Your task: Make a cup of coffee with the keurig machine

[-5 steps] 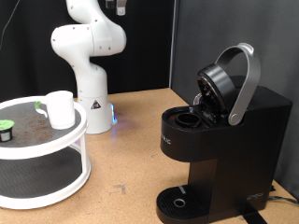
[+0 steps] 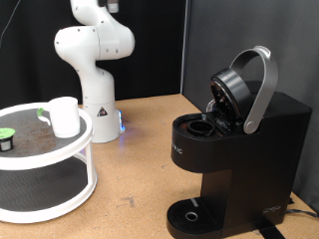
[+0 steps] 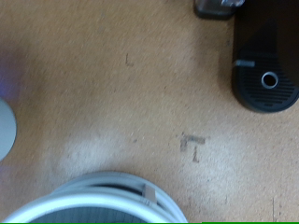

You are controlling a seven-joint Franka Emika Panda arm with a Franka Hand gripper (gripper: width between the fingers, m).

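Only the arm is changing versus half a second back: the dark gripper at the exterior view's top edge is now almost out of frame, everything on the desk is sitting where it was. We're not seeing the gripper in the wrist view, so we cannot tell whether the jaws are spread or pressed together; nothing is showing between them.

Wrist camera is looking down from high up at the brown wooden desk [image 3: 112, 103], with the boxy matte-black keurig machine [image 2: 237, 149] at one edge.

Keurig is sitting at the exterior view's right, grey lid handle up, brew head tilted open, pod chamber looking empty, round drip tray bare.

Small plain white cylindrical cup [image 2: 64, 116] is standing upright on the top tier of the white two-tier round stand [image 2: 45, 189] at the exterior view's left, well apart from the machine. Small green-topped pod [image 2: 6, 134] is sitting near it.

Risks, in our judgement: cup is light, a skewed grasp could be tipping it off the tier; the raised lid is overhanging the chamber, so a low approach could be clipping it.
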